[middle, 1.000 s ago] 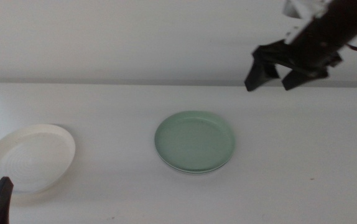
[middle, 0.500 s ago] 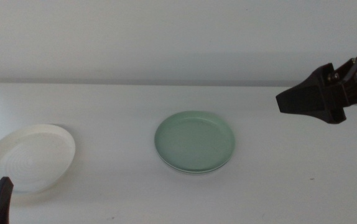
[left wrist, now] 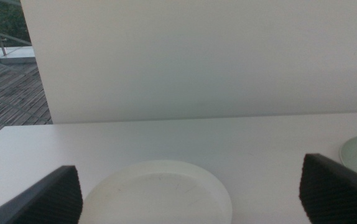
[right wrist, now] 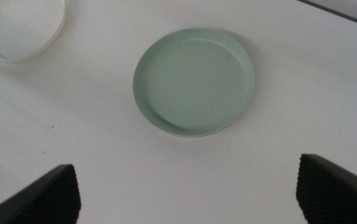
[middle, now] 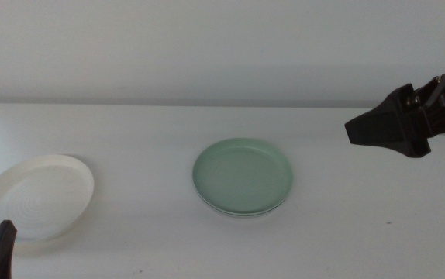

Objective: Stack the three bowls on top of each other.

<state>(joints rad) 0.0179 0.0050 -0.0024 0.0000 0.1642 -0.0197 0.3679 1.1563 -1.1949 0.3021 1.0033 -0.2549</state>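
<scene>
From the middle view, the green bowl (middle: pixel 243 177) sits mid-table, seemingly on another dish. The white bowl (middle: pixel 36 195) lies well apart at its nine o'clock, and the right gripper (middle: pixel 385 130) hangs high at three o'clock.

In the left wrist view, the left gripper (left wrist: pixel 191 193) spreads wide near that white bowl (left wrist: pixel 157 191), which probably needs lifting next.

In the right wrist view, wide jaws of the right gripper (right wrist: pixel 191 190) frame the green bowl (right wrist: pixel 194 81).

Mint green bowl (middle: pixel 243 177): matt, smooth, faintly speckled, plastic-like. Cream-white bowl (middle: pixel 36 196): matt, concentric ridges inside. Table (middle: pixel 377 232): white, smooth, low sheen. Right gripper (middle: pixel 389 129) and left gripper (left wrist: pixel 191 193): dark matt jaws, finely textured inner faces.
</scene>
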